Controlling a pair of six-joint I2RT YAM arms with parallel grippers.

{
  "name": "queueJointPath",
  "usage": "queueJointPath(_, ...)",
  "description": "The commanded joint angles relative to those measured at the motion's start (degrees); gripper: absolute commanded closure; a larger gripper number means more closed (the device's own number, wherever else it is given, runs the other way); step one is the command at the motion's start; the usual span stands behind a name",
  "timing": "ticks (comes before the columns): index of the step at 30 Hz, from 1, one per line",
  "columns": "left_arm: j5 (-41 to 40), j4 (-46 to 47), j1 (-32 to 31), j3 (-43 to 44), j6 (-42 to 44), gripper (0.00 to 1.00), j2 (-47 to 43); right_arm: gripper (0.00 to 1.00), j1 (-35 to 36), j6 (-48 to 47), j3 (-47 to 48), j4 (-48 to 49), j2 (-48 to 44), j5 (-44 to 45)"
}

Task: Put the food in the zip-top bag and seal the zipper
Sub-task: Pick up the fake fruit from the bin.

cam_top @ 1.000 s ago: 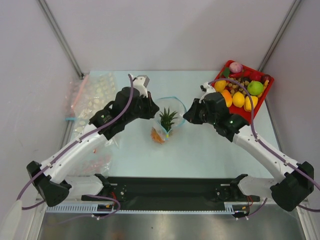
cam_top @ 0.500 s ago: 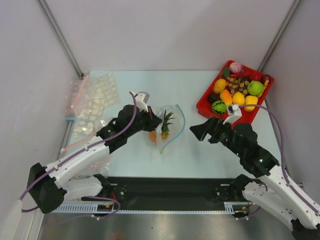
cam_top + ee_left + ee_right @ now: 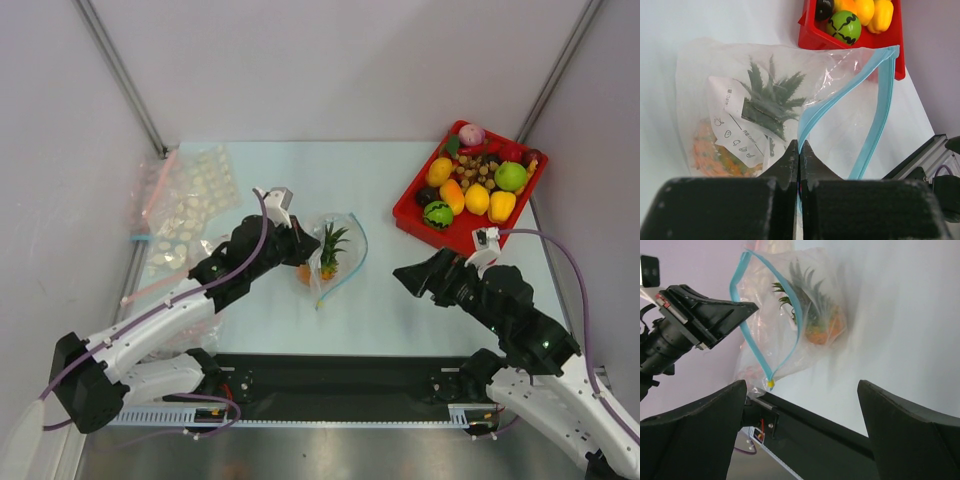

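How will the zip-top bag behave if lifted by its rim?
Likely floppy: the zip-top bag is thin, crinkled film, its zipper bowing open. Probably sags toward the pineapple inside, which may slide out.

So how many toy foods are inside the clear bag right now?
1: the pineapple, lying inside the zip-top bag; something small could be hidden under it.

Overhead view from behind my arms. A pale blue-white surface [image 3: 360, 320] lies before me, evenly lit and faintly glossy. Plain light-grey walls [image 3: 330, 60] enclose it at the back and on both sides. A metal strut [image 3: 120, 70] slants up the left corner and a second strut [image 3: 565, 62] up the right. A brushed-metal ledge [image 3: 330, 455] runs along the near edge.
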Motion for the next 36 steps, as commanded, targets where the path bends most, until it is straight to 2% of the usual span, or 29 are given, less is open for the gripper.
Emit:
queueJointPath(1, 1.1, 0.1, -0.3, 1.5, -0.4, 1.0, 0.1, 0.0, 0.2, 0.3, -0.1, 1.6, -0.5, -4.8)
queueJointPath(7, 1.8, -1.7, -0.3, 2.5, 0.6, 1.0, 0.0, 0.0, 0.2, -5.3, 2.5, -1.2, -1.5, 1.0)
queueJointPath(10, 0.1, -2.1, -0.3, 2.5, 0.6, 1.0, 0.2, 0.0, 0.3, -7.1, 1.7, 0.0, -5.7, 0.3)
queueJointPath(13, 2.5, -1.1, -0.3, 2.4, 0.1, 1.0, 0.7, 0.0, 0.3, -8.9, -1.1, 3.7, -10.6, -2.0)
queueJointPath(17, 4.8, -0.7, -0.3, 2.2, -0.6, 1.0, 0.8, 0.0, 0.3, -10.3, -1.6, 5.1, -11.8, -1.9)
queueJointPath(21, 5.2, -0.6, -0.3, 2.2, -0.7, 1.0, 1.2, 0.0, 0.3, -11.8, -2.6, 6.8, -10.3, -2.6)
queueJointPath(23, 5.4, -0.6, -0.3, 2.3, -0.6, 1.0, 1.4, 0.0, 0.2, -12.7, -3.6, 8.7, -7.3, -6.6)
queueJointPath(26, 5.4, -0.6, -0.6, 2.4, -0.6, 1.0, 1.5, 0.0, 0.3, -13.1, -2.0, 8.0, -0.2, -8.0)
queueJointPath(30, 5.4, -0.3, -0.8, 2.6, -0.3, 1.0, 1.8, 0.0, 0.3, -13.9, 0.1, 6.9, 6.7, -4.1)
queueJointPath(33, 5.8, -0.2, -0.9, 2.9, -0.2, 1.0, 2.4, 0.0, 0.2, -16.3, -0.4, 10.2, 7.8, -3.2)
queueJointPath(36, 6.9, 0.6, -1.1, 3.1, -0.2, 1.0, 2.9, 0.0, 0.2, -19.1, 0.6, 12.3, 7.8, 1.5)
